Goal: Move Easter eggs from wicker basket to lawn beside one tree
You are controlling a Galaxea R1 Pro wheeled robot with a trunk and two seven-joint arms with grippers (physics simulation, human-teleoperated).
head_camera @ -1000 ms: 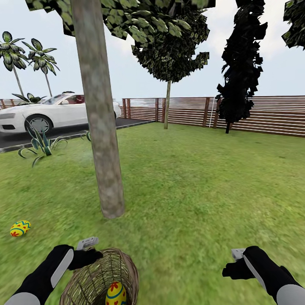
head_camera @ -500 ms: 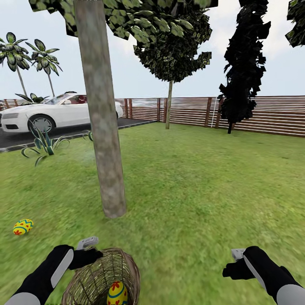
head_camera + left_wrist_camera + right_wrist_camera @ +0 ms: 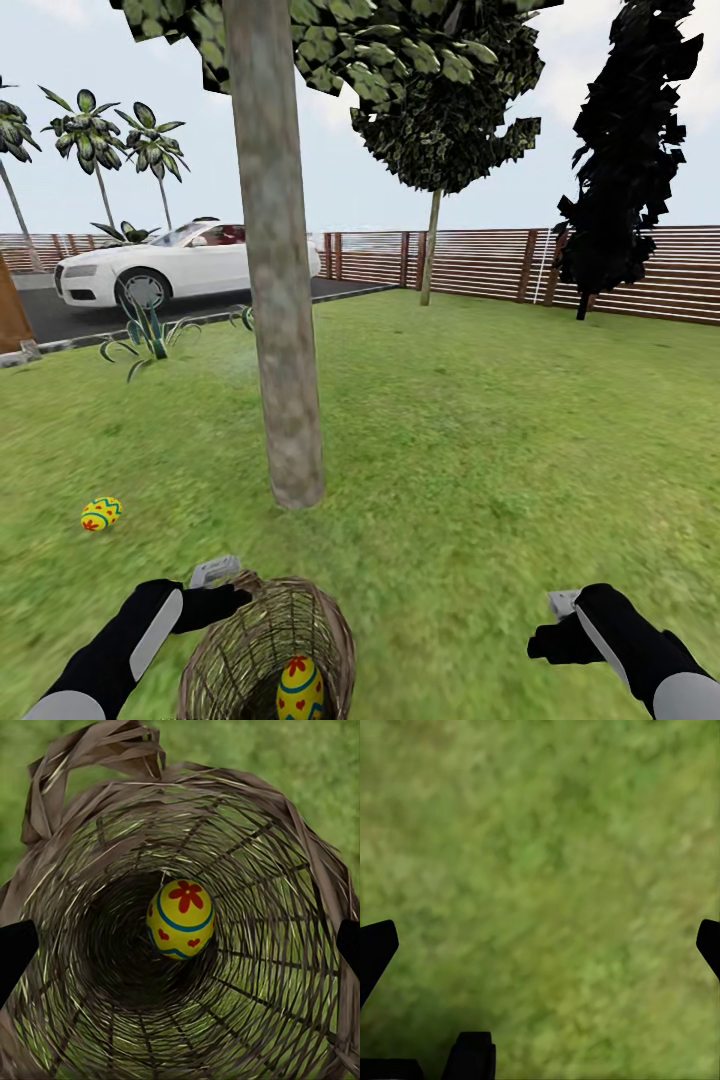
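Lawn: egg in basket under open, empty left hand.

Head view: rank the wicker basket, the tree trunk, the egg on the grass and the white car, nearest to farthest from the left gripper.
1. Wicker basket, right beside the left gripper.
2. Tree trunk, ahead, slightly right.
3. Egg on the grass, off to the left.
4. White car, far back left, on the driveway.

Bright flat daylight, no hard shadows; lawn blurry in right wrist view, head view sharp w/ soft edges
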